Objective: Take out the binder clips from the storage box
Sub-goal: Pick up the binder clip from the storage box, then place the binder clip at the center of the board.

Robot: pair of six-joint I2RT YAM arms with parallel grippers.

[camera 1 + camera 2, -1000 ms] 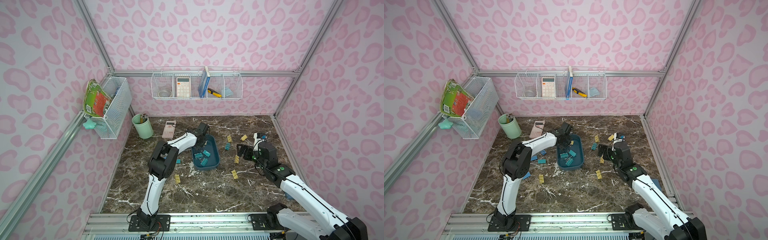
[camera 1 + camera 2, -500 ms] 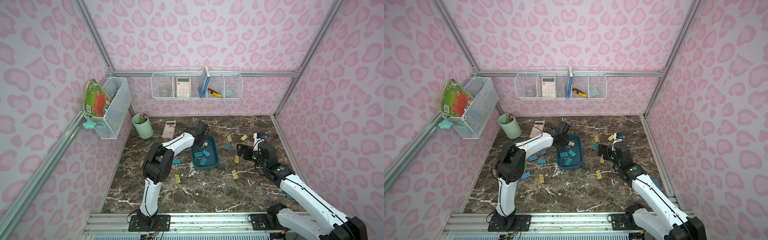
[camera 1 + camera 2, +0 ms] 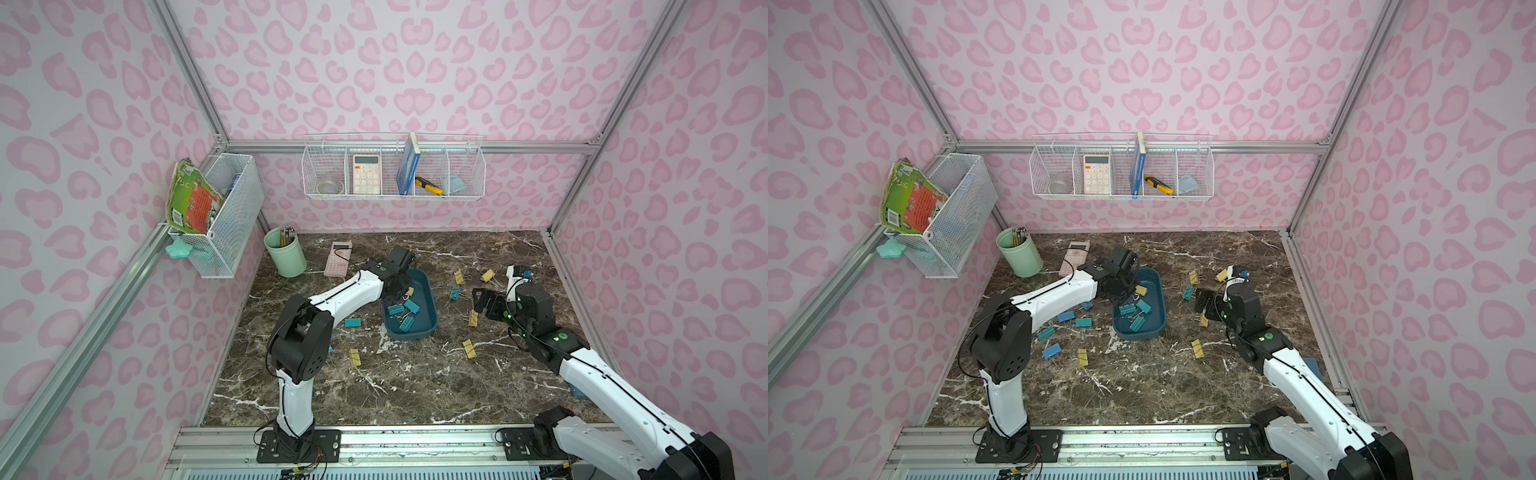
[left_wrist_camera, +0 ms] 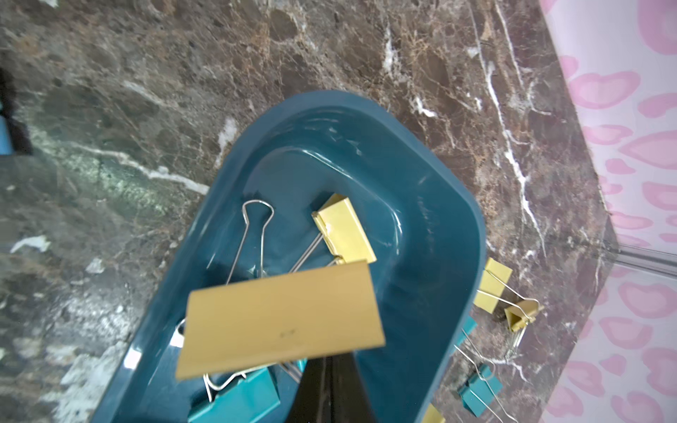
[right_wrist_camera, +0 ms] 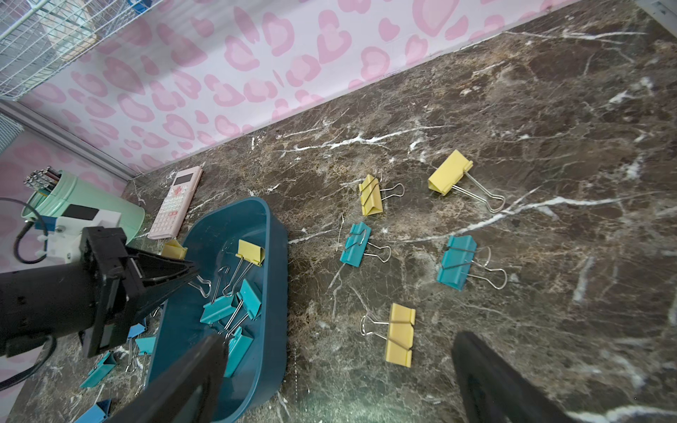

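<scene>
The left fingers (image 5: 172, 273) are clenched on a yellow clip (image 4: 280, 316), which hangs just above the far end of the blue box (image 3: 424, 291), on the side toward the pink calculator (image 5: 177, 205). So the step in hand is the carry-out: one clip is picked and lifted, not yet put down. Inside the box lie a second yellow clip (image 4: 344, 229) and a tangle of teal clips (image 5: 234, 304), their wire handles crossing, so the task looks well past halfway; many clips lie on the surface (image 3: 415, 395) on both sides of the box. The right fingers (image 5: 194, 370) are spread wide and grasp nothing, hovering over the loose clips (image 5: 401, 335) to the right of the box. The next move calls for swinging the held clip clear over the rim to a bare patch of surface and letting go; the handles below may snag, so it should rise first.
</scene>
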